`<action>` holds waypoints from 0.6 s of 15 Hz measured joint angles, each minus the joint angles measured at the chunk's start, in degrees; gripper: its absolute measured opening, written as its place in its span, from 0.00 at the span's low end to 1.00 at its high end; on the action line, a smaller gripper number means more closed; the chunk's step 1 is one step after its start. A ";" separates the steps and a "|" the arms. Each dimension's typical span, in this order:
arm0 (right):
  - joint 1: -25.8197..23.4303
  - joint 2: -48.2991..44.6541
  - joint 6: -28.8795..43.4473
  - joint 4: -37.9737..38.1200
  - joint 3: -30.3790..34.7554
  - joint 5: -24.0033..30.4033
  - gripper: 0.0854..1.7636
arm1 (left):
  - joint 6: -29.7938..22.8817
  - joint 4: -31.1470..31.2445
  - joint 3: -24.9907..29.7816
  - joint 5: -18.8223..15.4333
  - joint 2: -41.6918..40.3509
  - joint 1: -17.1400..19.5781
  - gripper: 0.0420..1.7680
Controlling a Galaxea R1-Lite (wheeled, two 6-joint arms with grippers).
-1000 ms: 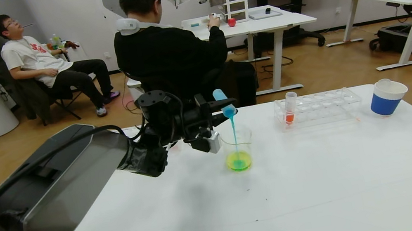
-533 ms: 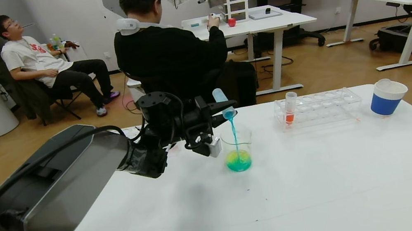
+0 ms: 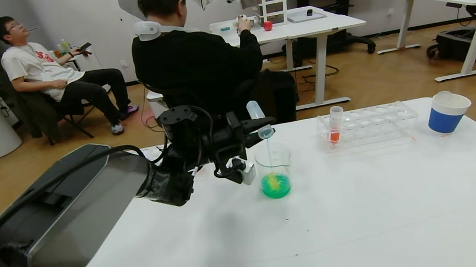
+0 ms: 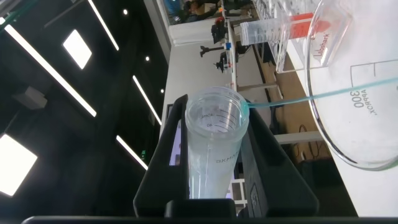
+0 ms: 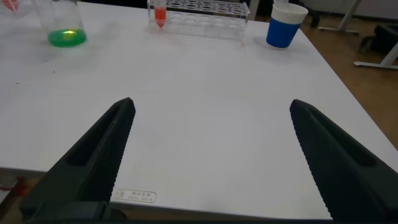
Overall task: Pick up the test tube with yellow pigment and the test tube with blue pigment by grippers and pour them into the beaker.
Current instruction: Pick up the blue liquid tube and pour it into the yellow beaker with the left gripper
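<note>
A: Status of the left gripper (image 3: 261, 125)?

B: It is closed on the test tube with blue pigment (image 3: 259, 118), which is tipped mouth-down over the beaker (image 3: 274, 170) near the table's (image 3: 377, 216) far edge. A thin cyan stream falls from the tube mouth into the beaker; the tube itself reads almost clear. In the left wrist view the fingers (image 4: 273, 163) clamp the tube (image 4: 213, 146) on both sides, and only part of the beaker rim (image 4: 348, 93) is in frame.

A: Beaker contents?

B: Green liquid with a yellow patch at the bottom (image 3: 275, 185).

A: Right gripper?

B: Not visible from the head camera. Its wrist view shows the fingers (image 5: 99, 155) spread wide with nothing between them, near the table's near edge.

A: Other items?

B: A clear rack (image 3: 369, 123) right of the beaker holds one red-orange tube (image 3: 334, 124); a blue-and-white paper cup (image 3: 446, 112) stands farther right. The yellow test tube cannot be located.
</note>
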 joint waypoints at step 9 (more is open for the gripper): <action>0.00 0.00 0.00 -0.02 0.00 -0.02 0.98 | -6.33 0.55 -0.65 1.11 -0.93 -0.26 0.26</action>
